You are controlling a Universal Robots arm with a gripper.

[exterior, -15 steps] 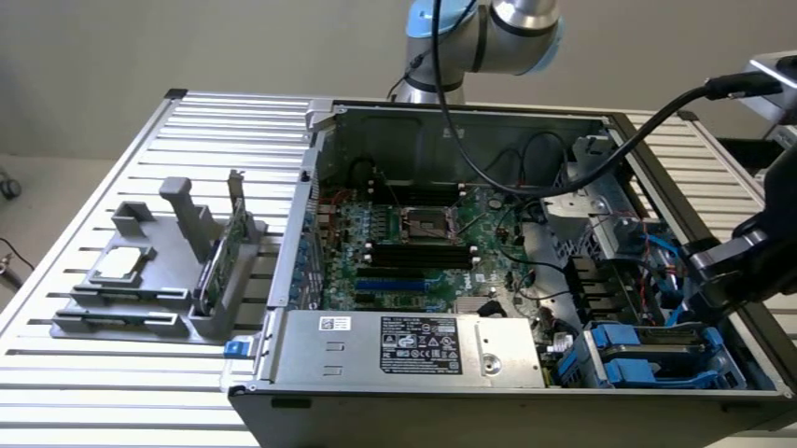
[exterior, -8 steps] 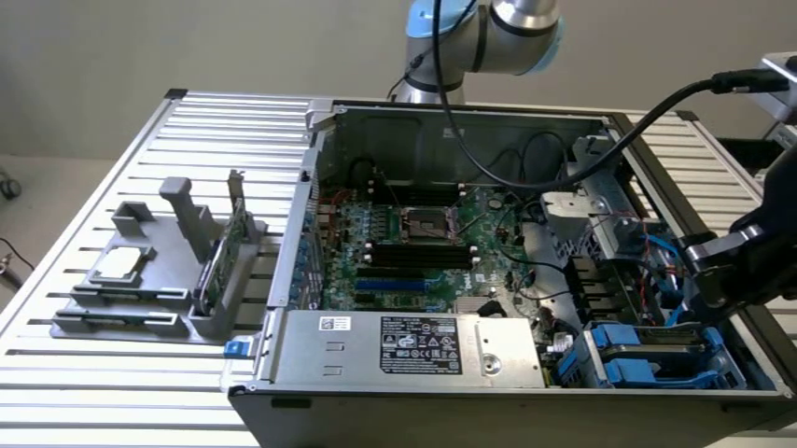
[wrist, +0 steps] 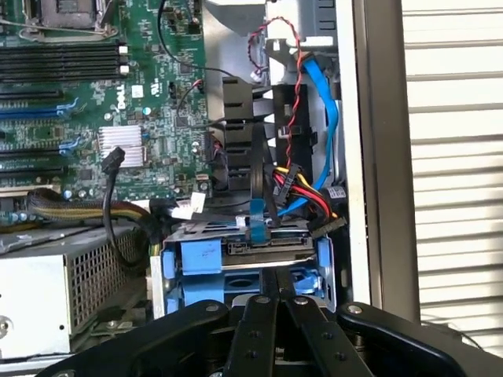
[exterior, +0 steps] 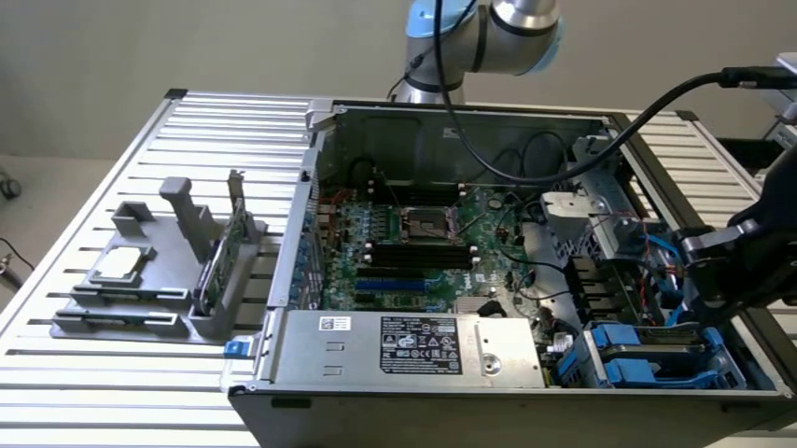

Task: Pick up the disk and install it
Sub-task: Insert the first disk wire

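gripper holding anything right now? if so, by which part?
Nothing held, as far as shows. The gripper is shut, fingers together with nothing between them, tips by the blue-railed disk in the drive bay.

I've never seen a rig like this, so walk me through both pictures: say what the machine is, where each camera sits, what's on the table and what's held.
The machine is a robot arm with a two-fingered pincer at its end. The exterior view comes from a camera off the arm, looking down on a slatted metal table. The wrist view comes from a camera on the wrist, looking past the pincer. On the table stands an open computer case, its green motherboard exposed. Toward the exterior view's left, a grey holder carries a small silver chip and a thin green card. The pincer is shut, with nothing seen between its fingers. It is close over the disk, which sits between blue rails in a bay at the case's corner.
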